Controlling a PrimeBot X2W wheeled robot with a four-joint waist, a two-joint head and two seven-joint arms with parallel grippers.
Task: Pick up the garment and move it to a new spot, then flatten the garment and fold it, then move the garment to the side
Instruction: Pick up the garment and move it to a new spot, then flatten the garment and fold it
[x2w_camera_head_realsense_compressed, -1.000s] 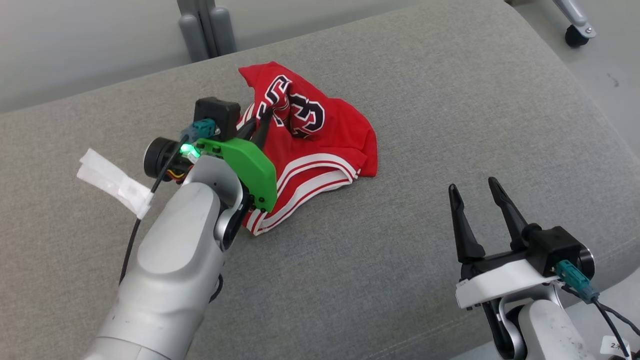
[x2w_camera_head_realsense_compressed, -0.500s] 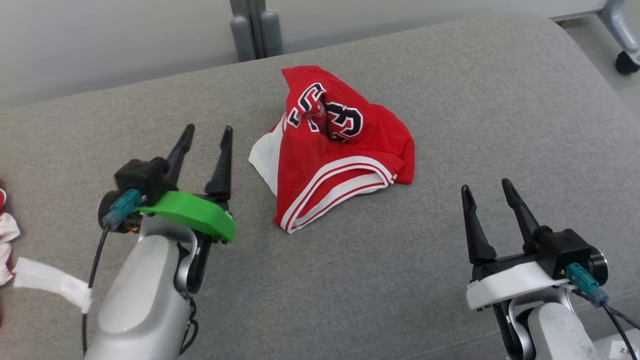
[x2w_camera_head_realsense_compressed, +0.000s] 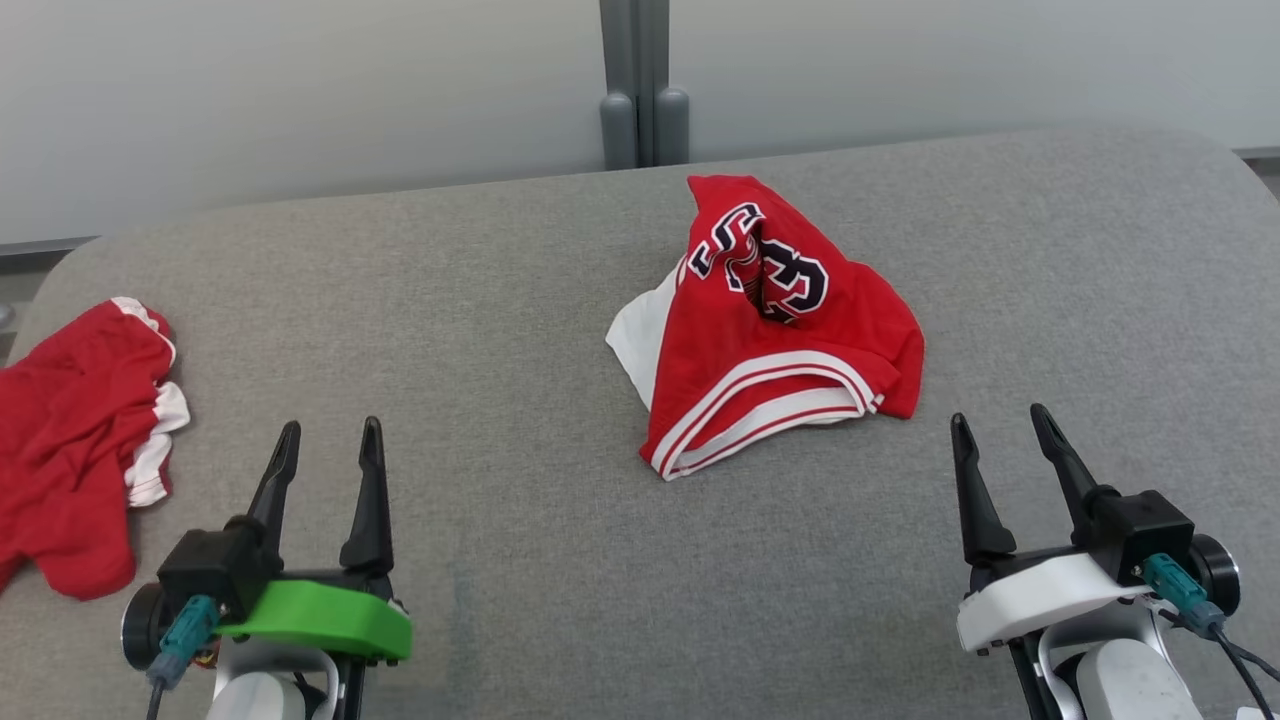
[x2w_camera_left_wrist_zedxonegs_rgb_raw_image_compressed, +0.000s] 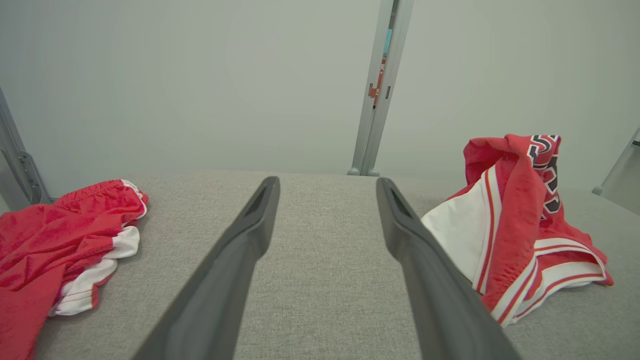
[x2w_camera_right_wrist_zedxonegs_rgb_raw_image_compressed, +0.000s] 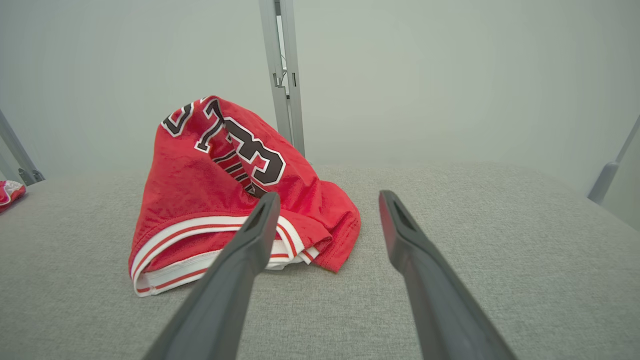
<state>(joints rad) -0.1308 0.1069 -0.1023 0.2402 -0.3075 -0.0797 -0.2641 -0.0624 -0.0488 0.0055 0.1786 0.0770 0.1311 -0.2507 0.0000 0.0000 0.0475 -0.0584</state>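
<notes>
Nearest you, both arms sit low at the near edge of the grey fabric-covered table (x2w_camera_head_realsense_compressed: 500, 330). The left gripper (x2w_camera_head_realsense_compressed: 330, 426) is at the near left and the right gripper (x2w_camera_head_realsense_compressed: 998, 414) at the near right. Each has its two dark fingers spread apart and pointing away from you, and nothing is between them. Neither gripper touches any cloth.

Further out lies the red jersey (x2w_camera_head_realsense_compressed: 790, 350), a crumpled heap right of the table's centre, resting free on the fabric. Its white-striped hem faces you and runs roughly left to right. The cloth rises behind that hem to a peak at the far end, where the dark numerals fold in on themselves. A white panel shows on its left flank.

The jersey lies ahead and just left of your right gripper, and ahead but well to the right of your left gripper. The right arm is therefore the nearer one. From its wrist view, the right end of the hem sits close beyond its left finger. I judge flattening to be the step in hand, and the striped hem gives you the clearest edge to take.

A second red garment (x2w_camera_head_realsense_compressed: 70, 440) lies bunched at the far-left edge, well apart. A grey post (x2w_camera_head_realsense_compressed: 640, 100) stands beyond the table.
</notes>
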